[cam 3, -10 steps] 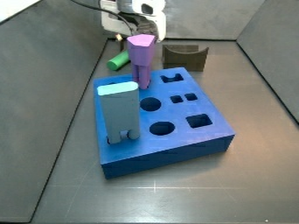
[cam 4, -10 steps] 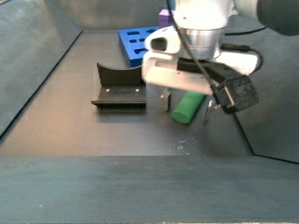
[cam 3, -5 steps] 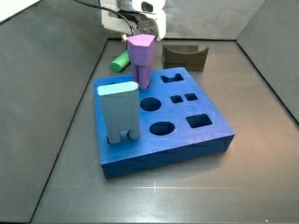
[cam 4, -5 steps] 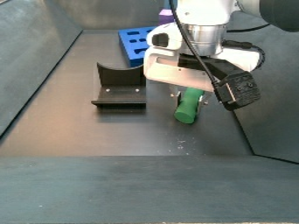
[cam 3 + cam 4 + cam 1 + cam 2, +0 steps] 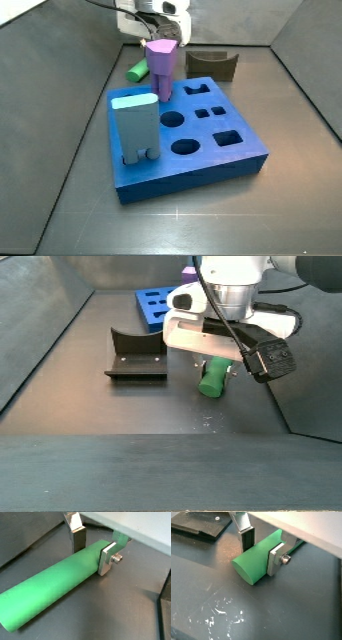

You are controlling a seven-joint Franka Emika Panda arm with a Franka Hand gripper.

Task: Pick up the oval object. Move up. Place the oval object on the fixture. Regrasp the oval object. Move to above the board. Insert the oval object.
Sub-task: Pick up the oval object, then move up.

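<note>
I find the hand (image 5: 90,548) low over the surface (image 5: 211,607), its two silver fingers (image 5: 276,556) set on either side of the oval object (image 5: 60,582), which lies on its side directly beneath. In both wrist views the pads sit against or just beside the green flanks; I judge the hand pinching the oval object, though the contact on the far finger is not fully visible. The grip falls toward one end of the peg, with the long free end running away from the hand. My main concern is the lift: held off-centre on a rounded flank, the peg could droop or roll between the pads, and arrive at the fixture (image 5: 135,354) tilted. The fixture stands well apart to one side of the hand, its notch unoccupied. The board (image 5: 183,135) lies beyond the hand in a side view, carrying a purple peg (image 5: 162,68) and a light-blue peg (image 5: 134,127); the purple one stands near the hand and could be clipped on a careless traverse. The enclosure wall is near on the other side.
</note>
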